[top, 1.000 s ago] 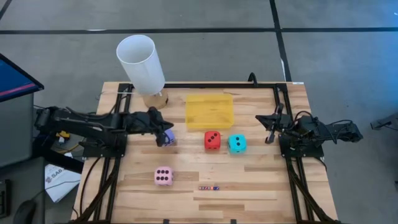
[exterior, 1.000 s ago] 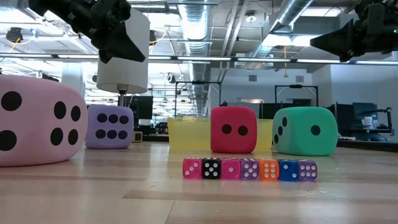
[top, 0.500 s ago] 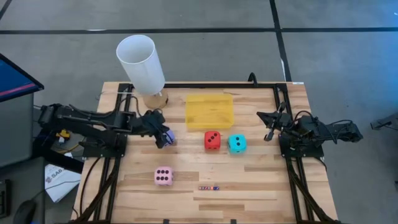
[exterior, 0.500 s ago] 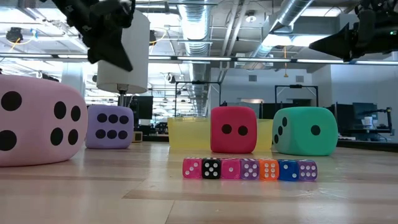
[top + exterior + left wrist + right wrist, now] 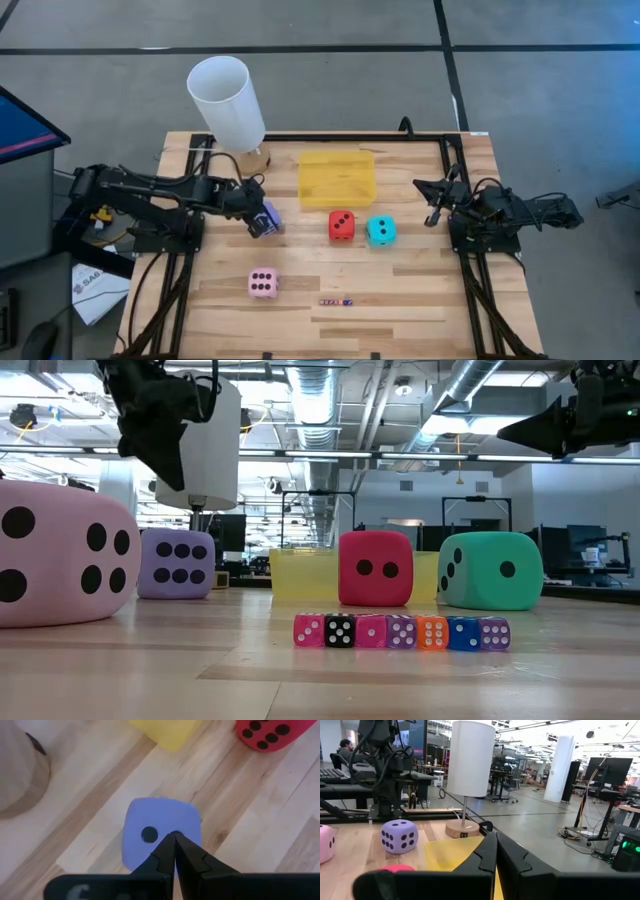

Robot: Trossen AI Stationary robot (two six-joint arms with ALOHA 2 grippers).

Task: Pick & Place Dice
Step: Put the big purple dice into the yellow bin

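Left end effector (image 5: 262, 222) hangs directly above the purple die (image 5: 161, 834), fingers pinched shut, holding nothing. In the left wrist view the closed tips (image 5: 174, 851) sit over the die's top face, partly hiding one of its two pips. In the low view the die (image 5: 176, 563) rests flat on the counter (image 5: 420, 290), with clear air between it and the arm above.

Right end effector (image 5: 433, 212) is parked at the right side of the counter, also shut and empty, raised off the surface.

Other dice: red (image 5: 341, 225) and cyan (image 5: 380, 230) are side by side near the middle, just in front of the yellow tray (image 5: 337, 178); pink (image 5: 263, 284) is nearer the front edge, well apart from the rest. The row of tiny dice (image 5: 336, 301) is not part of this. The white lamp (image 5: 228, 104) stands on its base just behind the purple die.

My read: this is the approach to grasping the purple die, and nothing has been moved into the tray yet, assuming the tray is the target.

To do it well:
- Open the fingers fully before descending; closed tips would only dent the soft top.
- Stay centred and square the fingers to two opposite flat faces, not corners.
- Go down far enough to catch mid-height; foam squashes, so a shallow pinch will likely slip.
- Lift straight up, and keep clear of the lamp base on the way to the tray.
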